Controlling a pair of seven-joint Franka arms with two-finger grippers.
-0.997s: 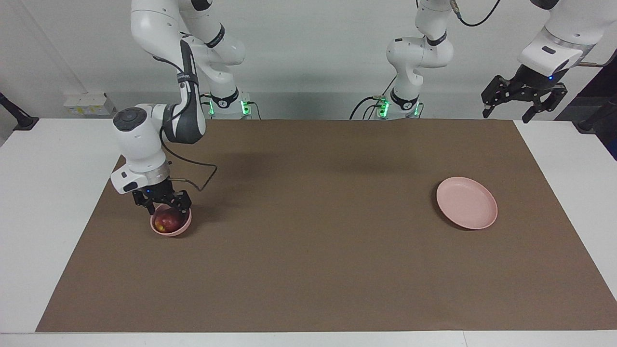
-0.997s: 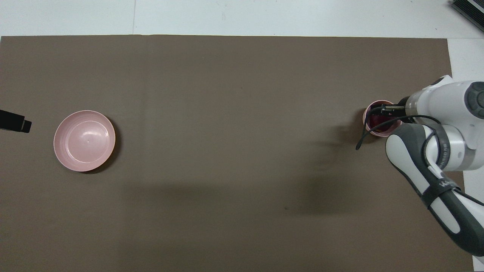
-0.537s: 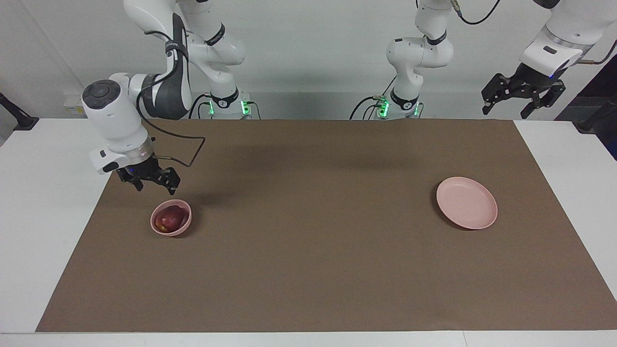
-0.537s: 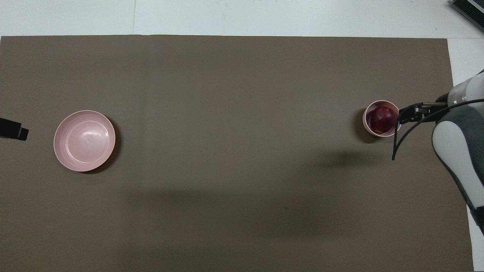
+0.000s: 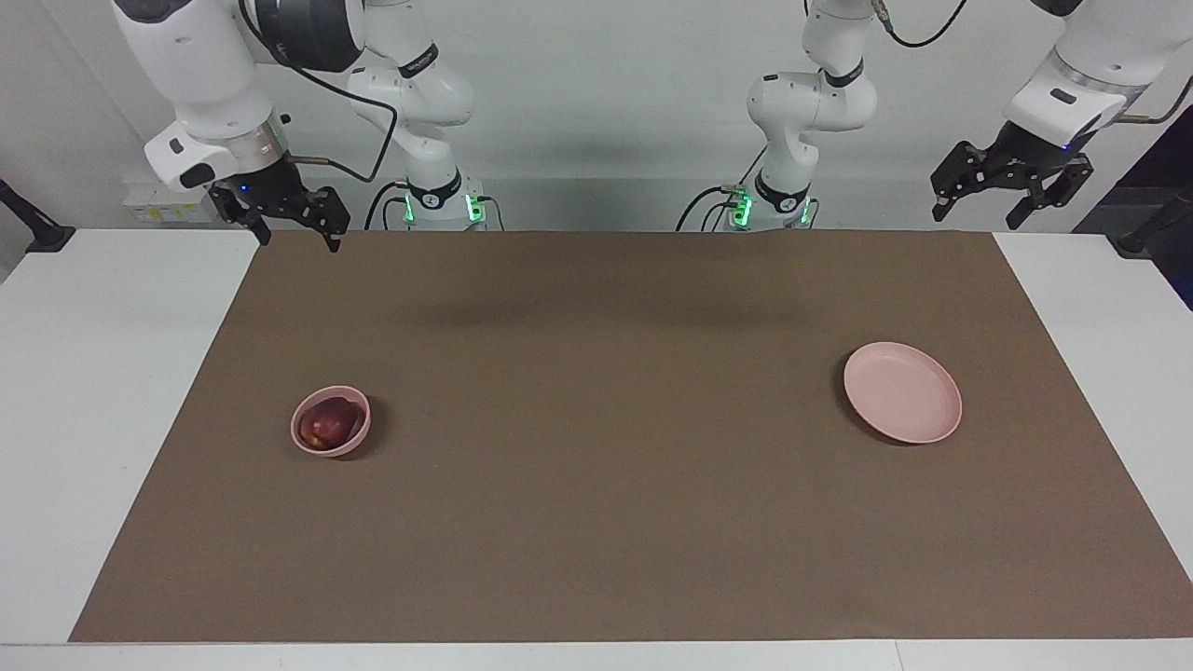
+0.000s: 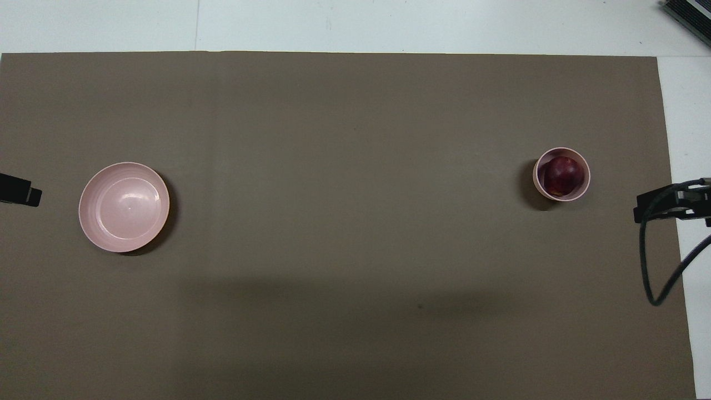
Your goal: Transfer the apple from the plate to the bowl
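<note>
The dark red apple [image 5: 326,424] lies in the small deep pink bowl [image 5: 351,446] toward the right arm's end of the brown mat; it also shows in the overhead view [image 6: 562,175] inside the bowl [image 6: 578,194]. The wide pink plate [image 5: 902,391] sits bare toward the left arm's end, also seen from overhead [image 6: 124,206]. My right gripper [image 5: 296,233] is open and empty, raised high over the mat's edge by the robots; its tip shows in the overhead view [image 6: 661,203]. My left gripper [image 5: 974,216] is open and empty, waiting high up off the mat's corner; its tip shows in the overhead view [image 6: 22,190].
A brown mat [image 5: 596,485] covers most of the white table [image 5: 93,391]. A black cable [image 6: 650,266] hangs from the right arm at the mat's edge.
My right gripper has lifted off the apple in the bowl and drawn up and back toward the robots. The apple stays in the bowl. The left arm has barely moved.
</note>
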